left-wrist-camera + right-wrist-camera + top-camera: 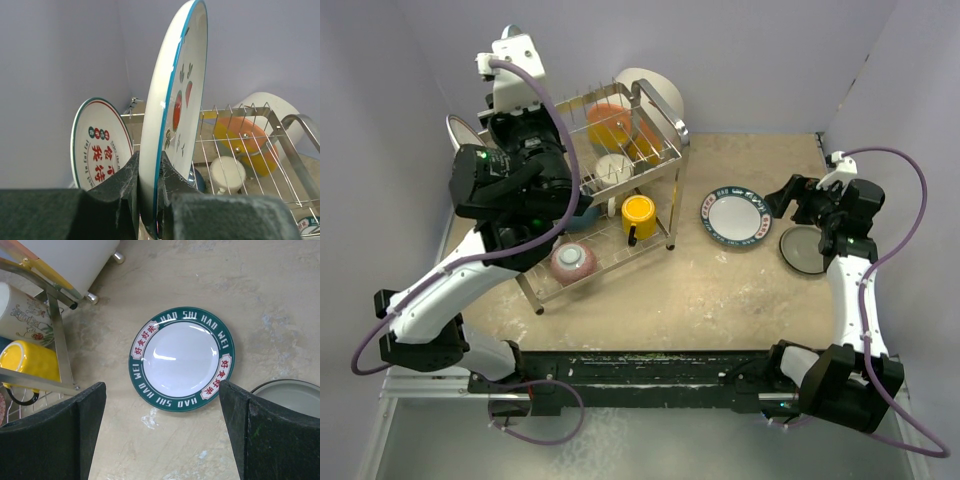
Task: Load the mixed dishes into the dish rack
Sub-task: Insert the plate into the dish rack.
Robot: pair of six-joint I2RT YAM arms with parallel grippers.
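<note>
So your left hand [149,196] grips the teal plate [175,100] upright, just left of the rack [60,340]; right hand [161,390] is open, off to its right.

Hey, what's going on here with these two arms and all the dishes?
The left gripper is shut on a teal-rimmed plate, holding it upright on edge near the left end of the rack. The right gripper hangs open over a green-rimmed plate lying flat on the table, with a grey plate beside it. A yellow cup and a small bowl sit in the rack.
</note>
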